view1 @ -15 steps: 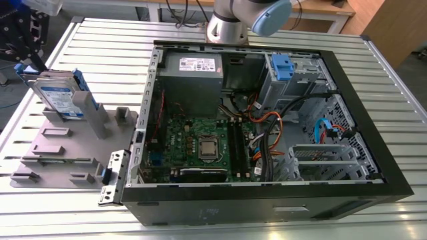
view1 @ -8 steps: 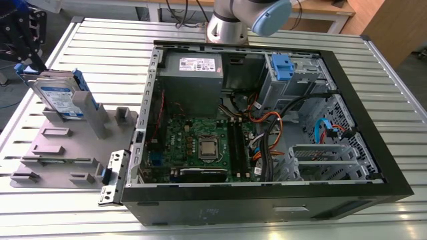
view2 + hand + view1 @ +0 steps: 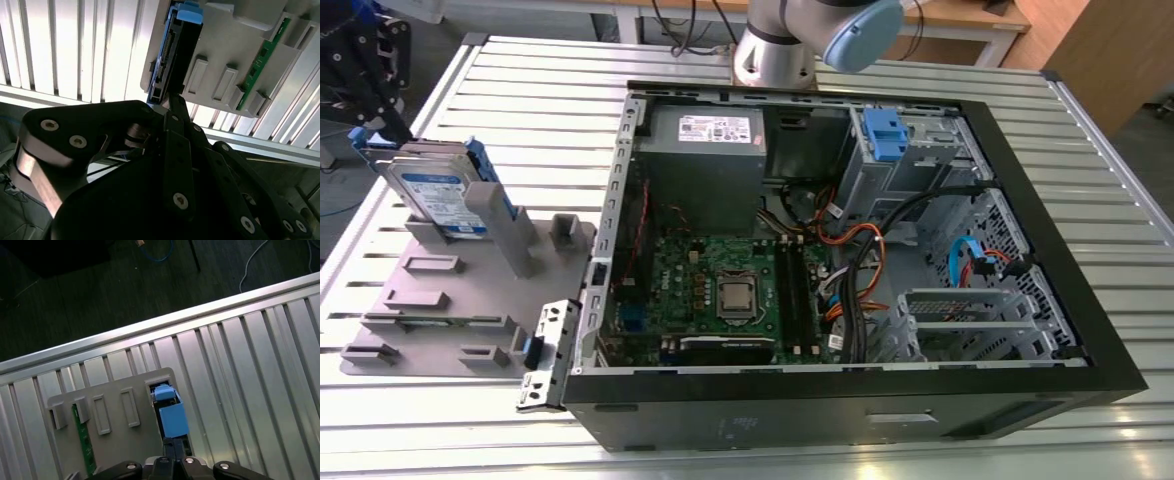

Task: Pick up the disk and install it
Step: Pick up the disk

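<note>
1. The disk (image 3: 438, 190) stands upright in a grey fixture (image 3: 467, 285) on the desk (image 3: 1101, 140).
2. The end effector (image 3: 174, 102) is closed at the disk's blue-framed end.
3. An open computer case (image 3: 854, 410) sits just beside the fixture.

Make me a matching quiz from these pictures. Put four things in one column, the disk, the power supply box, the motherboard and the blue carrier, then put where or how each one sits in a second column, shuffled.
Column one:
1. disk
2. power supply box
3. motherboard
4. blue carrier

Column two:
A. green, lying flat on the floor of the case
B. standing on edge in the grey holder, outside the case
C. grey with a white label, inside the case
D. blue plastic, in the drive bay inside the case

Pairs: 1-B, 2-C, 3-A, 4-D
</note>
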{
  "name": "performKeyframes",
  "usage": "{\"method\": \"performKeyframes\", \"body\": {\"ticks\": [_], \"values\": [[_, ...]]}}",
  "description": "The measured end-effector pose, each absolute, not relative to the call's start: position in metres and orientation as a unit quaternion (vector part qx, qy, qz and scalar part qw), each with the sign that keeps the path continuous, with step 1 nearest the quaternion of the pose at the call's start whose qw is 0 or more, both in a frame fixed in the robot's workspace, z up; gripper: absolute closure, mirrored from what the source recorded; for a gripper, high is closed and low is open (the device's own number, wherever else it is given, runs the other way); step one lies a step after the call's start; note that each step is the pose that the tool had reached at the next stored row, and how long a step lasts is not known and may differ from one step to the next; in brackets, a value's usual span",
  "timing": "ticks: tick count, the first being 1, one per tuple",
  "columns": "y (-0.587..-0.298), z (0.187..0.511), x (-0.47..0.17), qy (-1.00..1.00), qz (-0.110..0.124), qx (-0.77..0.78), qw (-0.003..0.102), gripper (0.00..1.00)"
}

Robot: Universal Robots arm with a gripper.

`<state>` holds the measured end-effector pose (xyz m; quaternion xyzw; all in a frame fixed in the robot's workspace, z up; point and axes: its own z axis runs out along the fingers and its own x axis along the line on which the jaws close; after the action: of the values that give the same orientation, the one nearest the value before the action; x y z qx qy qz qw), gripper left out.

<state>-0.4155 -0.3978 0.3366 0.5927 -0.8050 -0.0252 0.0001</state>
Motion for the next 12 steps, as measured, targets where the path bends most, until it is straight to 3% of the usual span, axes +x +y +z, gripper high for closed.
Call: {"method": "performKeyframes", "body": {"ticks": [12], "values": [[-0.3979, 0.336, -0.4102, -0.787, -0.025, 0.617, 0.001, 0.89]]}}
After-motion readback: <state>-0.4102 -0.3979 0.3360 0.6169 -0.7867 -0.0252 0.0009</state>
